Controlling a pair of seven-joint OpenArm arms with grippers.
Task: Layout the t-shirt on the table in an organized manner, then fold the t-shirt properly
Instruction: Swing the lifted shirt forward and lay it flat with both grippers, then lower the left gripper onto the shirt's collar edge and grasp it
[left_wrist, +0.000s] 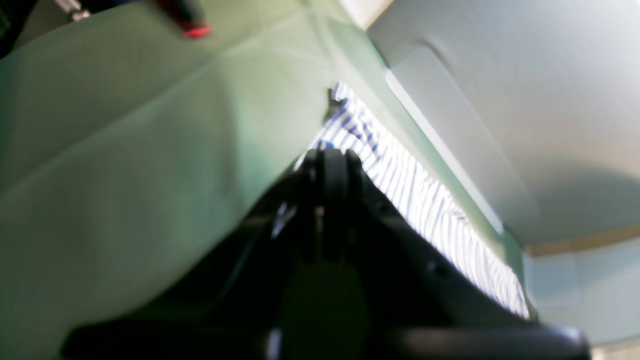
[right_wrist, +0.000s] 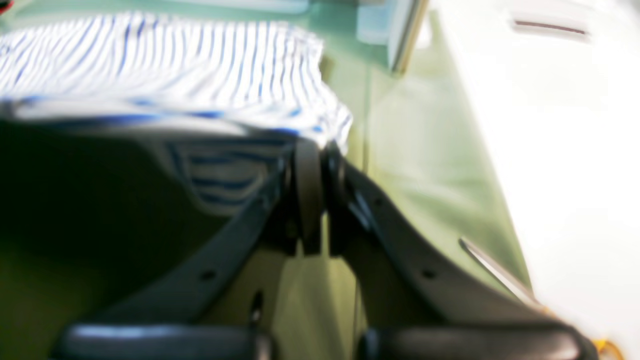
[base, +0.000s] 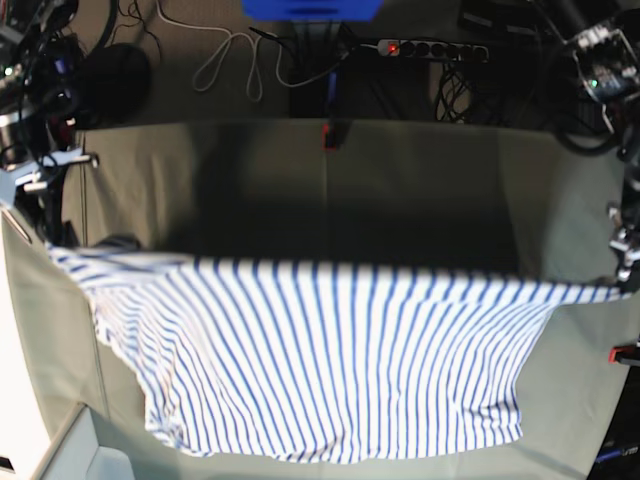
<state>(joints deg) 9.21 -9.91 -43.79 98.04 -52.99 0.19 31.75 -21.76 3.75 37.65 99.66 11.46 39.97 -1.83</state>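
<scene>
Above the desk (base: 420, 190), t-shirt (base: 340, 360) hangs stretched from 9 to 3 o'clock, left pincer (left_wrist: 330, 160) and right pincer (right_wrist: 312, 150) each clamped on an edge; layout unfinished, folding not begun.

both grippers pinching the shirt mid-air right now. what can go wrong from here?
1. Thin grips: the left gripper and right gripper each pinch only an edge of the t-shirt; a tug apart might pull one corner free.
2. Uneven hang: in the base view the shirt's lower hem sags lower on one side, so laying it down could leave folds.
3. The lower hem drapes near the table front edge, so part may land off it.
</scene>
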